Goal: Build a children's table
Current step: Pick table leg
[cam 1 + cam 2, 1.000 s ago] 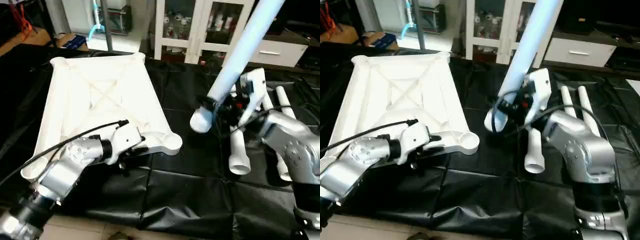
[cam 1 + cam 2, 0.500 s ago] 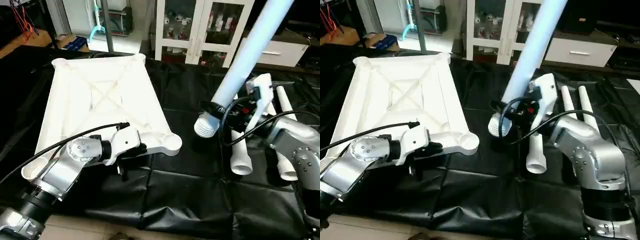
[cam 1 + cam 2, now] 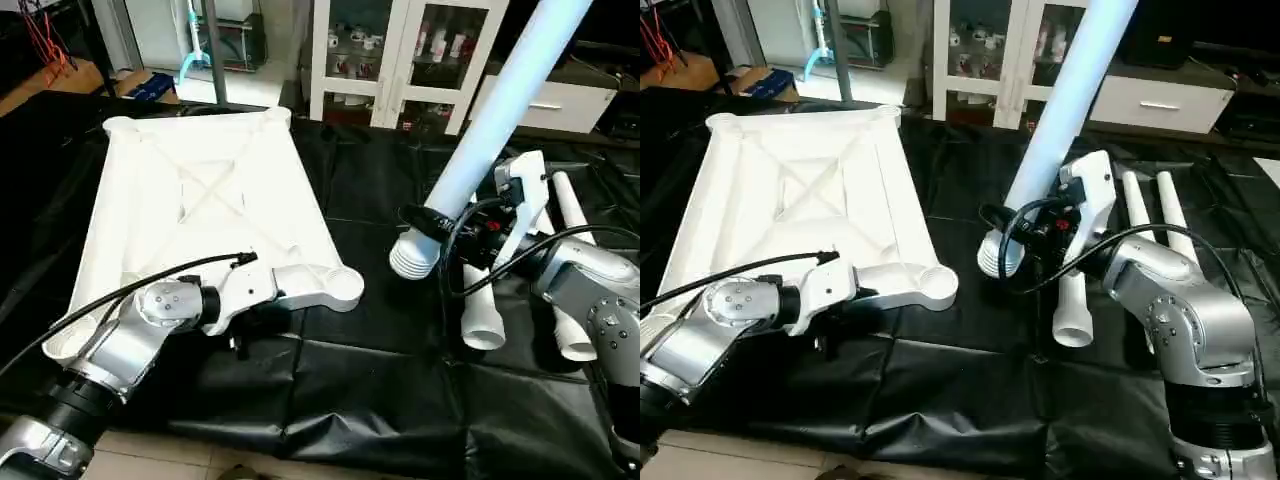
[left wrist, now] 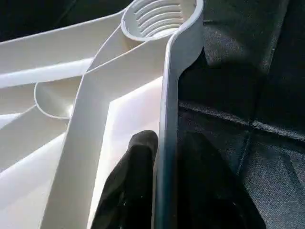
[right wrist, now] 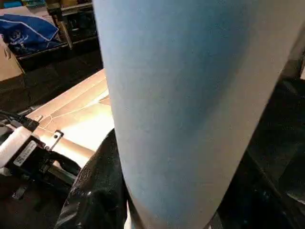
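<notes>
Left tool (image 4: 164, 191) pinches tabletop (image 3: 190, 200) rim; right tool (image 3: 1040, 232), mostly hidden, grips leg (image 3: 490, 130).

Counting now: one table top (image 3: 190, 200), showing four corner sockets (image 3: 343, 287). Legs: one raised leg (image 3: 490, 120), plus three lying legs (image 3: 480, 315) showing on the counter (image 3: 360, 390); the right arm is hiding anything beyond them. Hands: two, left hand (image 4: 167, 143) and right hand (image 3: 470, 225). One cabinet (image 3: 400, 50) standing behind
</notes>
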